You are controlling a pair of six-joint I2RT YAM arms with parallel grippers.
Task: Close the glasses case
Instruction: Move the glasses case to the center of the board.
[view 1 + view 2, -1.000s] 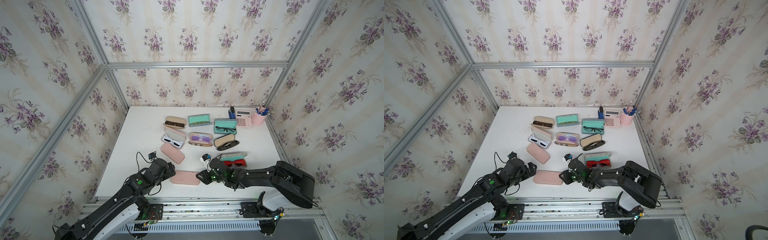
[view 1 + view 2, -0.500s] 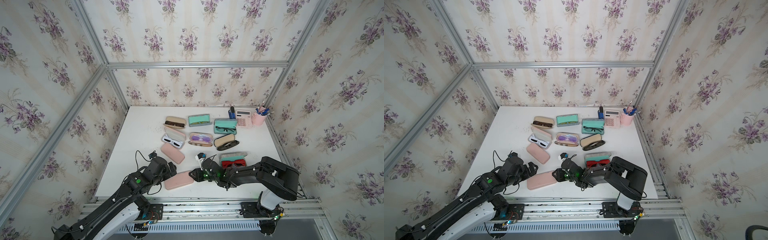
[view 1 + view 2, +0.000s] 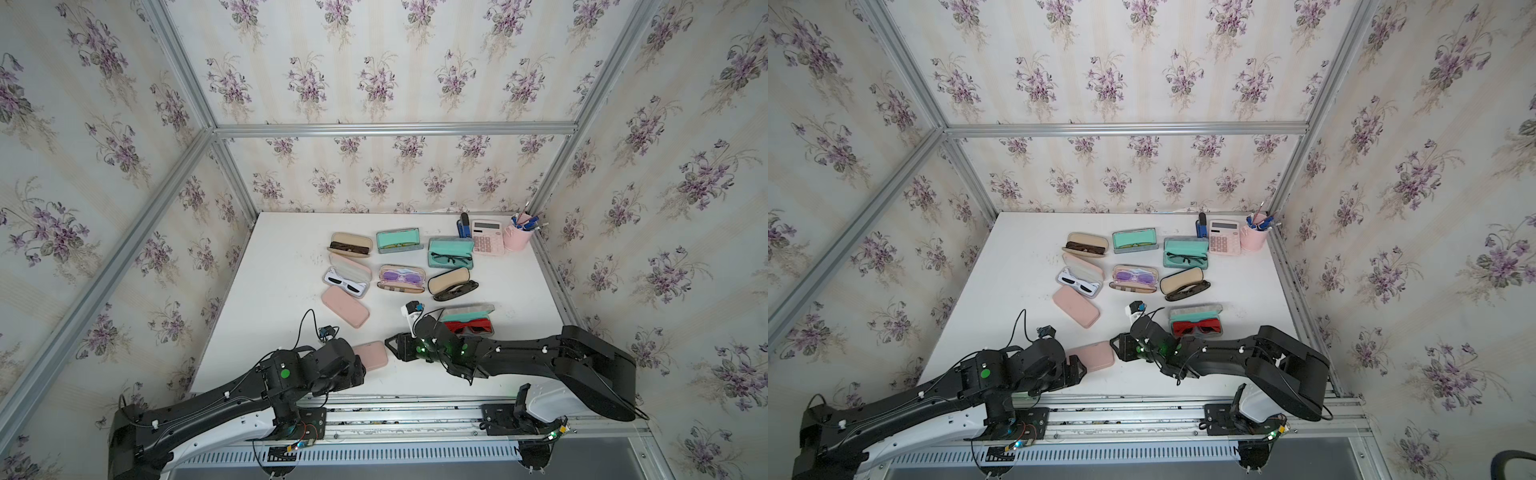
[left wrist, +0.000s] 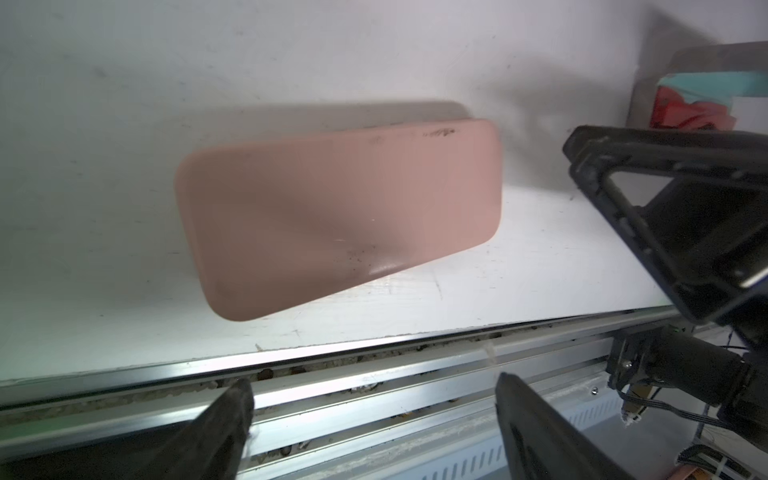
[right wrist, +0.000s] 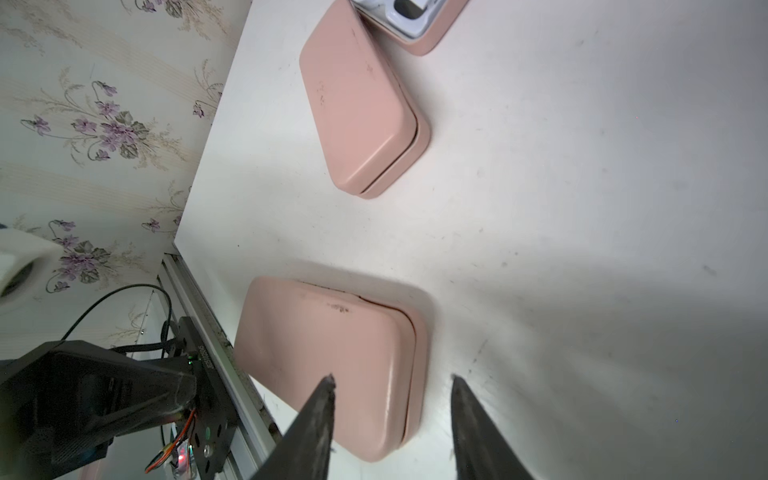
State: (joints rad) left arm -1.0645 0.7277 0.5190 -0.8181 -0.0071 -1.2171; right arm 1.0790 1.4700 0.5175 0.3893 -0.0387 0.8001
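Note:
A pink glasses case (image 3: 372, 354) (image 3: 1093, 355) lies flat near the table's front edge, its lid down on its base. In the left wrist view the case (image 4: 336, 216) lies beyond my left gripper (image 4: 374, 399). That gripper is open with nothing between its fingers and hangs over the front rail. In both top views the left gripper (image 3: 358, 372) covers the case's left end. My right gripper (image 3: 392, 347) (image 5: 392, 386) stands open at the case's right end (image 5: 332, 357) without gripping it. The right gripper's fingers (image 4: 665, 216) show beside the case.
A second shut pink case (image 3: 345, 306) (image 5: 361, 104) lies behind. A teal case with red glasses (image 3: 467, 324) sits by the right arm. Several open cases with glasses, a calculator (image 3: 487, 237) and a pink cup (image 3: 517, 237) stand further back. The aluminium rail (image 4: 374, 365) borders the front edge.
The pink case turned as the right gripper pushed in from the right. That gripper has since drawn back a little and opened wider. The left gripper moved toward the front edge and narrowed slightly.

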